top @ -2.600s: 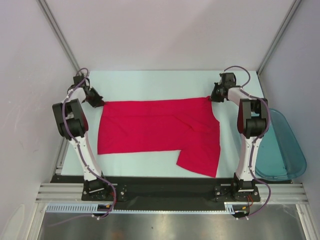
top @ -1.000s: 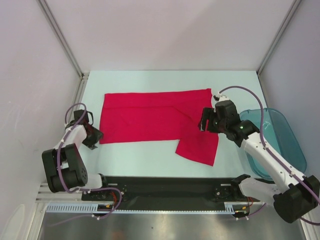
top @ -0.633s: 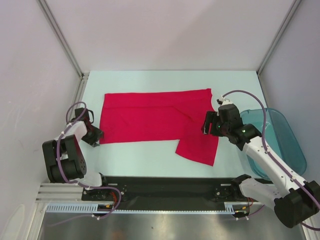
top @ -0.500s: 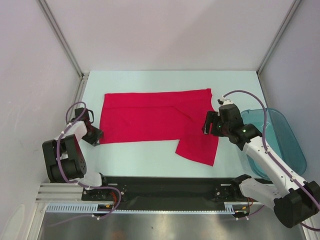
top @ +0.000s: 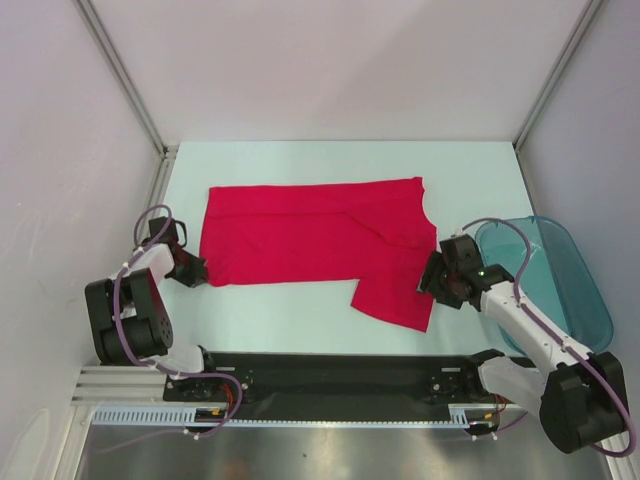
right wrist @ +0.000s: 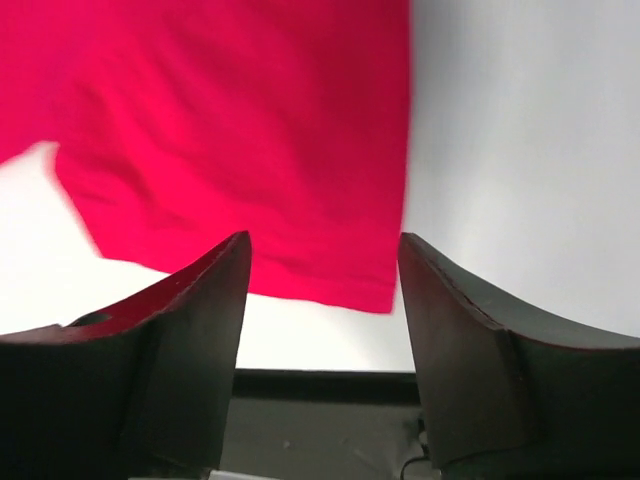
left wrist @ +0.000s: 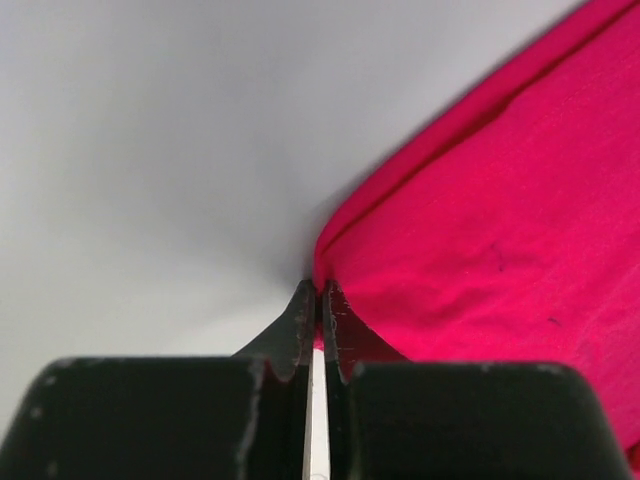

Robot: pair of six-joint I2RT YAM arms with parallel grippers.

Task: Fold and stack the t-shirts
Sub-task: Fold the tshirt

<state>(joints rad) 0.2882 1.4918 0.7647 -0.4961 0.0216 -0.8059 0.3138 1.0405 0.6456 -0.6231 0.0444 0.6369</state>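
Top external view: the red t-shirt [top: 300,240] lies flat on the pale worktop [top: 300,165]. It is spread wide from left to right, and one flap reaches toward the near edge on its right side. The left gripper [top: 197,272] sits low at the shirt's near left corner. In the left wrist view its jaws stand together with only a thin slit between them, their tips touching the corner of the cloth. Whether any cloth is pinched there cannot be told. The right gripper [top: 430,283] is at the right edge of the near flap, between the shirt and the teal bin [top: 560,300] at the worktop's right side. In the right wrist view its jaws stand wide apart and hold nothing, with the flap's corner showing between them.
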